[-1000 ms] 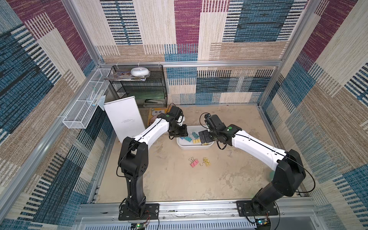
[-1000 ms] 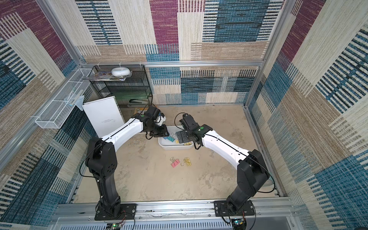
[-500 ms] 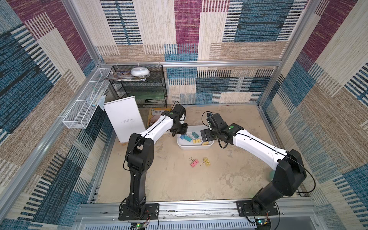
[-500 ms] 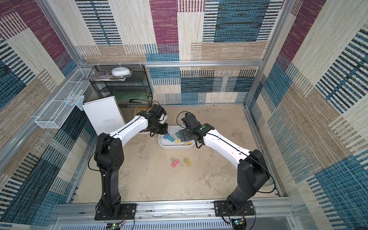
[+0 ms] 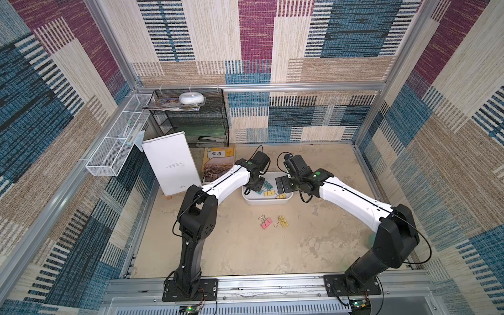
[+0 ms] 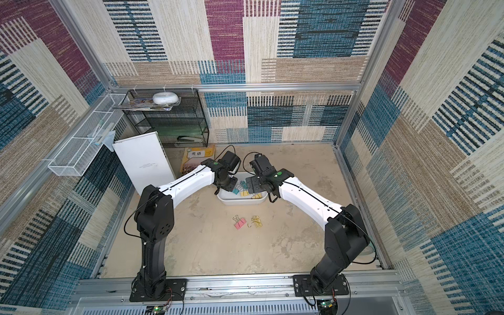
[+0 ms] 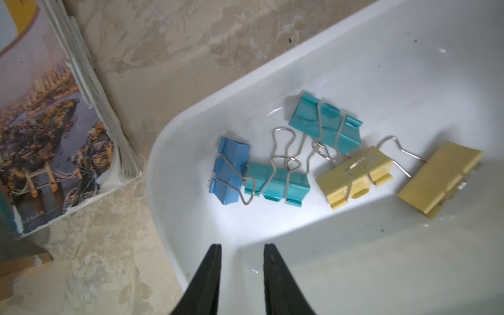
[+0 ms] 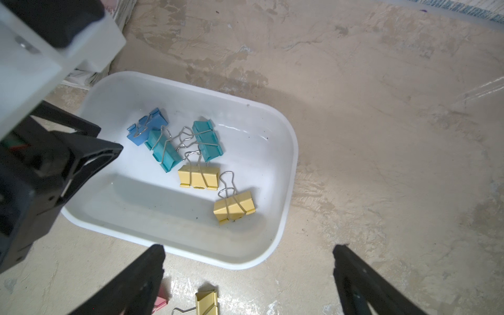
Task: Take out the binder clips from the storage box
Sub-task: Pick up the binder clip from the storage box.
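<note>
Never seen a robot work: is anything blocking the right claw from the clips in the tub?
Nothing visible. The open right gripper hangs above the storage box; the yellow binder clips lie uncovered. The left gripper is over the opposite end.

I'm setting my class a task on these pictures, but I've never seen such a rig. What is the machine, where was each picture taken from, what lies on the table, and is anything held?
It is two white robot arms, a left arm and a right arm, each ending in a gripper. Both top views look down from overhead; each wrist view comes from a camera on an arm. The white box holds five: a blue clip, two teal clips, two yellow clips. A pink clip and a yellow clip lie outside on the table. The left gripper and the right gripper are open and hold nothing.
</note>
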